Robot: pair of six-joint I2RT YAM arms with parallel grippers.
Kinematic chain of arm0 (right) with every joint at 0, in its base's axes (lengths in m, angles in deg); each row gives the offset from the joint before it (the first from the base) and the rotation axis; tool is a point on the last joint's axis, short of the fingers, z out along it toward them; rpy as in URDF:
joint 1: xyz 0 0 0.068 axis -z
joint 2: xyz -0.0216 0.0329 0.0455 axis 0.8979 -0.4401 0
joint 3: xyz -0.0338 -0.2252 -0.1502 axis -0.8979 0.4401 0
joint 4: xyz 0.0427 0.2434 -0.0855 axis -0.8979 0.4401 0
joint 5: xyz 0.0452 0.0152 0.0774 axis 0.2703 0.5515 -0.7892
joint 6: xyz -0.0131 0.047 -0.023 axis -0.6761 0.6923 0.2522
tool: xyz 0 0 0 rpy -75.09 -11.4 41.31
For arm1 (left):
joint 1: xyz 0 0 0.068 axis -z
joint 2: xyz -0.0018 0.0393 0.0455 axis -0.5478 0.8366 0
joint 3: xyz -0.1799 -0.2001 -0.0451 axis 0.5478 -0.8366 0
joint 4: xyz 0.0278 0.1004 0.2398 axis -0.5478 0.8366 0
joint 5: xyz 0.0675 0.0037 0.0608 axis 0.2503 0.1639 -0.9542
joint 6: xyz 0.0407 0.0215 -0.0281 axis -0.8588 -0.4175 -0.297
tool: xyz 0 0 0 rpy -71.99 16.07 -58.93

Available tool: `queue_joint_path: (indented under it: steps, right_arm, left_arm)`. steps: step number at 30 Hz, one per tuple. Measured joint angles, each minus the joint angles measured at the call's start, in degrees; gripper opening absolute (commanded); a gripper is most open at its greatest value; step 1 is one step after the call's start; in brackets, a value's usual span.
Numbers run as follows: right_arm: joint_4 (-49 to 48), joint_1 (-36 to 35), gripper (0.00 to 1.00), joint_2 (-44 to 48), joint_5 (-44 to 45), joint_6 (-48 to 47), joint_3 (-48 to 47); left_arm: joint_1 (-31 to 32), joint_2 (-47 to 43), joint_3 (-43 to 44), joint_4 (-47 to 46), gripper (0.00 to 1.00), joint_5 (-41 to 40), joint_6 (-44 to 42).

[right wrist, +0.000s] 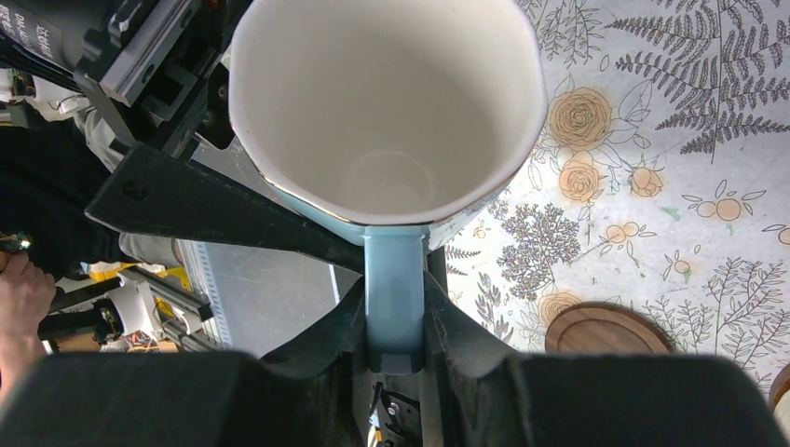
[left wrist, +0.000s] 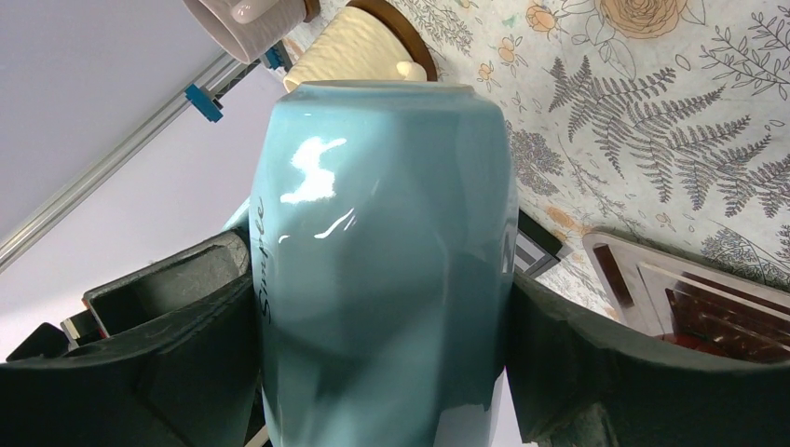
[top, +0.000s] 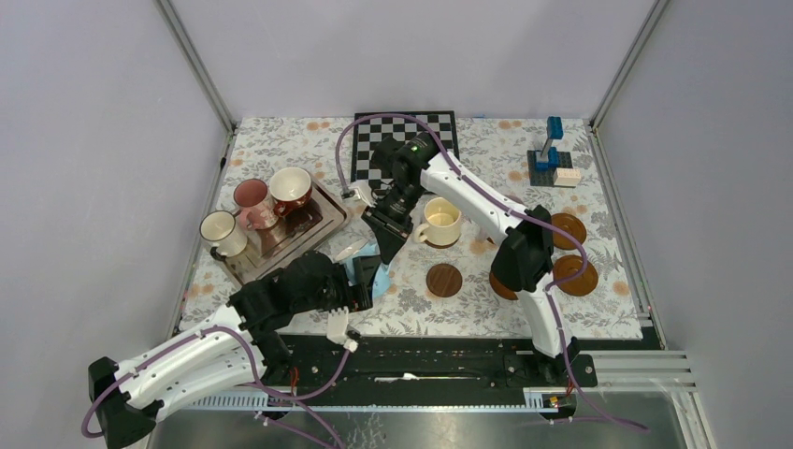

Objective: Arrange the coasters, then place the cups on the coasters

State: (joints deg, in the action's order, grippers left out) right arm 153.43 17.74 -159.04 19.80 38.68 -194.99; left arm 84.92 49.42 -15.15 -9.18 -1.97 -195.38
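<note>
Just right of the tray (top: 332,208), the light blue mug (left wrist: 382,214) is clasped across its body by the left gripper (left wrist: 382,326), while its handle (right wrist: 394,270) is pinched by the right gripper (right wrist: 396,326). If either arm is moved before one hold is released, the mug could be wrenched loose. Hung by the handle alone, it could tilt and be set off-centre on the bare coaster (top: 444,279) farther right of the tray.

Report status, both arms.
Left gripper shut around light blue ceramic mug body. Right gripper shut on its handle. Bare round brown wooden coaster nearby, unobstructed.
</note>
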Motion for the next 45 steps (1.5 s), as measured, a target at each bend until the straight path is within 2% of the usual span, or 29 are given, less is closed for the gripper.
queue_joint_path:
  steps: [5,10,13,14,22,31,39,45]
  right_arm:
    - [0.0,0.0,0.00,0.0,0.1,0.6,-0.1]
    - [-0.6,0.1,0.00,0.0,0.8,1.9,-0.1]
    - [-1.1,0.4,0.00,0.0,1.1,2.7,-0.4]
    - [-1.3,0.5,0.00,0.0,1.3,3.3,-0.8]
    - [-3.0,2.4,0.00,0.7,3.5,5.1,-2.6]
    - [-4.2,5.8,0.00,1.5,10.3,4.9,-3.3]
    - [-5.1,15.2,0.00,5.4,12.5,5.8,-5.6]
    - [-7.4,26.1,0.00,17.9,12.1,7.6,-1.2]
  left_arm:
    - [0.0,0.1,0.0,-0.1,0.64,0.0,0.0]
    - [0.0,0.1,0.0,0.0,0.82,-0.5,0.0]
    - [0.0,0.3,0.3,0.2,0.97,-1.2,0.0]
    - [0.0,0.4,0.6,0.2,0.99,-1.6,0.0]
    - [-0.7,1.3,3.9,0.7,0.99,-4.7,0.5]
    - [-0.5,0.5,8.2,1.7,0.99,-4.9,0.5]
    - [-0.5,0.8,12.3,1.7,0.99,-7.3,0.5]
    - [-0.5,5.3,15.9,1.1,0.99,-12.0,2.7]
